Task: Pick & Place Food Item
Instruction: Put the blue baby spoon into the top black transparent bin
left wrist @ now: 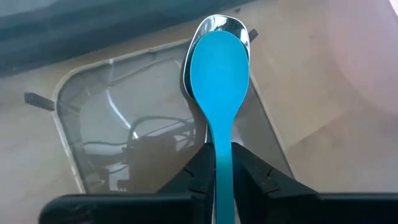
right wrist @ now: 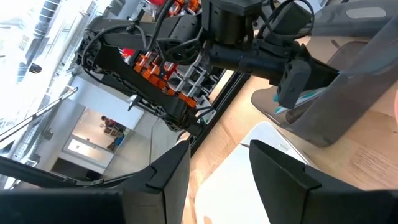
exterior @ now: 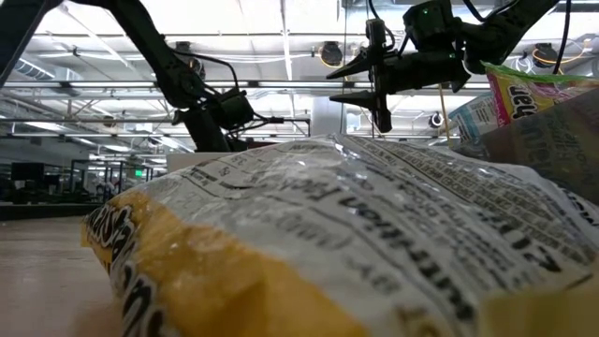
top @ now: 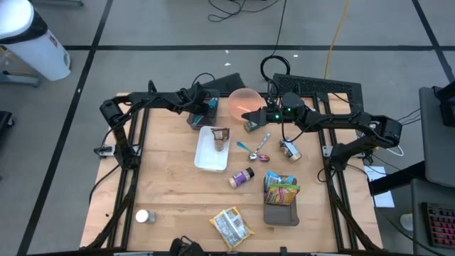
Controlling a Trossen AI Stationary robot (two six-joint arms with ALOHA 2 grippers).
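Left end effector (top: 211, 108) sat at desk's (top: 170, 185) far side, clamped on blue spoon (left wrist: 217, 81) handle, over grey bin (left wrist: 124, 143). White tray (top: 211, 149) in middle held brown food piece (top: 220, 139); looked light, maybe crumbly, best pinched softly by its sides. Right end effector (top: 249, 114) hung by pink bowl (top: 244, 102), fingers apart, gripping nothing
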